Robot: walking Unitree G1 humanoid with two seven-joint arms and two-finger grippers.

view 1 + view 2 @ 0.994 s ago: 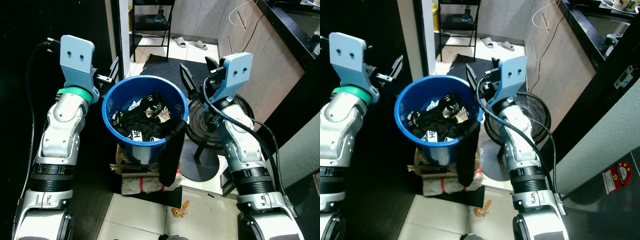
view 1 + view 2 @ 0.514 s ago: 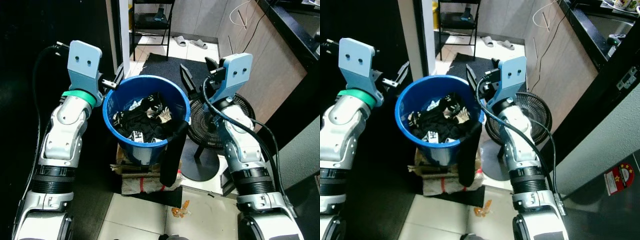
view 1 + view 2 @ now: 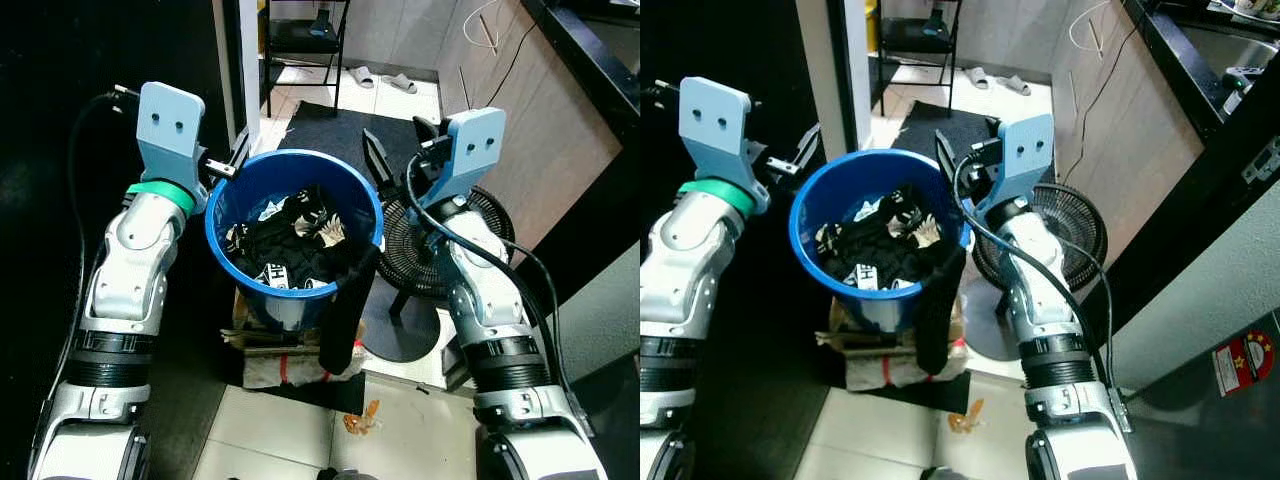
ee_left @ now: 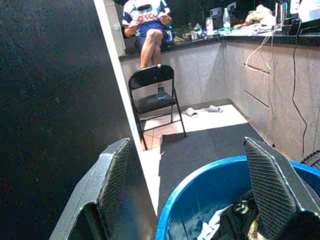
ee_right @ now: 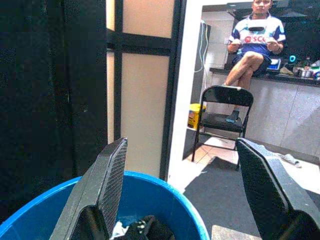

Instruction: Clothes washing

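A blue bucket (image 3: 288,302) stands in front of me on a low pile of boxes. It holds dark clothes (image 3: 290,250) with white print. A black garment (image 3: 343,318) hangs over its near right rim, down the outside. My left gripper (image 3: 228,160) is open at the bucket's left rim, and in its wrist view one finger (image 4: 112,175) is outside the wall and the other (image 4: 265,180) is over the inside. My right gripper (image 3: 400,150) is open just beyond the right rim, with nothing between its fingers (image 5: 112,175).
A black floor fan (image 3: 432,245) stands close on the bucket's right, under my right arm. Beyond are a dark mat, a folding chair (image 3: 300,40), slippers (image 3: 398,86) and a person sitting on a counter (image 4: 147,20). A dark wall is on the left. A wrapper (image 3: 360,420) lies on the tiles.
My left arm has shifted slightly right, its open gripper still at the bucket's left rim. The right arm and the clothes have stayed put.
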